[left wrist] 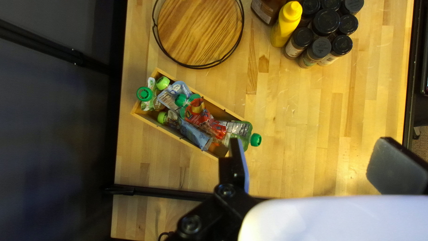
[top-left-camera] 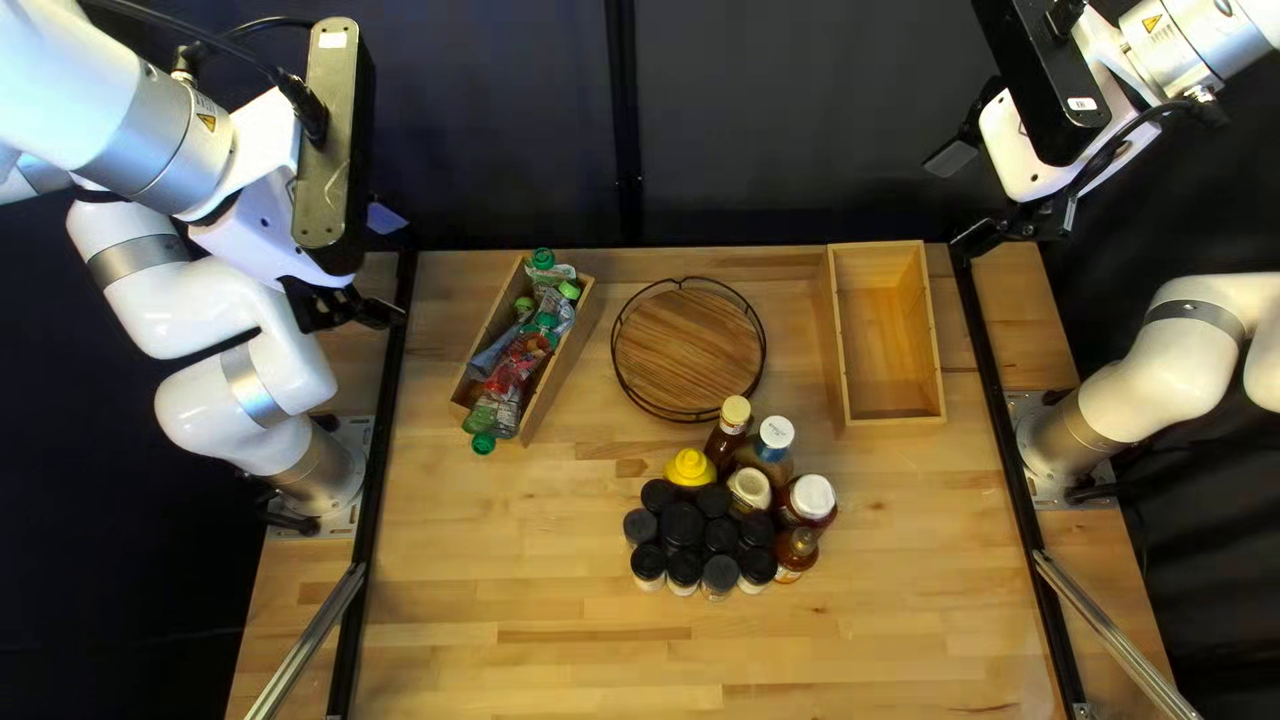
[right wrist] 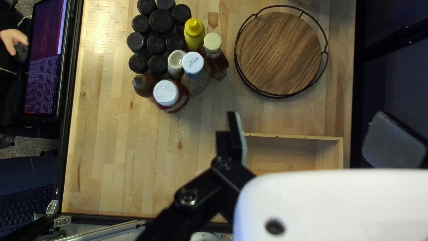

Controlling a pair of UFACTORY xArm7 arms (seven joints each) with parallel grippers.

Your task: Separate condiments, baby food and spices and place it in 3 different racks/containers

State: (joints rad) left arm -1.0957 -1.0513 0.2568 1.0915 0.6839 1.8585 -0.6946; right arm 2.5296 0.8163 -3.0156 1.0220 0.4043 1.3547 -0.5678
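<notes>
The left end effector (top-left-camera: 388, 267) is open, its two fingers standing wide apart with nothing between them. The right end effector (top-left-camera: 964, 198) is also open, with the same wide gap. Both hang raised near the far side of the worktop (top-left-camera: 534, 607).

Near the left one is a narrow wooden box (top-left-camera: 562, 360), lying slanted. It holds the baby food pouches (top-left-camera: 514, 371), piled over each other, with green caps; a red pouch (left wrist: 200, 115) lies across the middle. At both ends of this box, a green cap reaches out past the rim.

Near the right one is a second wooden box (top-left-camera: 887, 320), and its bare bottom can be seen. Between the two boxes is a round wooden tray (top-left-camera: 687, 350) with a black wire rim, its wood bare.

The spice jars (top-left-camera: 680, 523), with mostly black lids, stand outside the containers in a tight group. Beside them stand the yellow bottle (top-left-camera: 690, 467), the white-lidded jar (top-left-camera: 812, 498) and other condiment bottles (top-left-camera: 776, 434).
</notes>
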